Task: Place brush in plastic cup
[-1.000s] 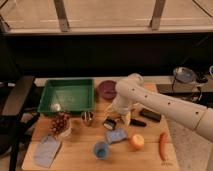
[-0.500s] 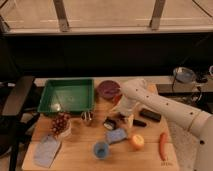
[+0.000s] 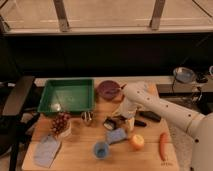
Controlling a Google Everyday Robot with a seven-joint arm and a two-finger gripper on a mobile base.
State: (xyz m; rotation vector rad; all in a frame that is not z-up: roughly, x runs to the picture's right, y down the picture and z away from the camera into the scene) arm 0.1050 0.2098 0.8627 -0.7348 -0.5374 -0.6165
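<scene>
One arm (image 3: 165,107) has sunk slightly since half a second ago, its gripper (image 3: 124,122) now at frame centre beside the brush (image 3: 109,123), its hold impossible to tell, the plastic cup (image 3: 101,149) lower left, apart.

No text can be read anywhere, not even on the claw (image 3: 122,120) low over the table (image 3: 80,150).

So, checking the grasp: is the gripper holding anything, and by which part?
Cannot tell: the gripper is down at the brush, any hold hidden.
</scene>
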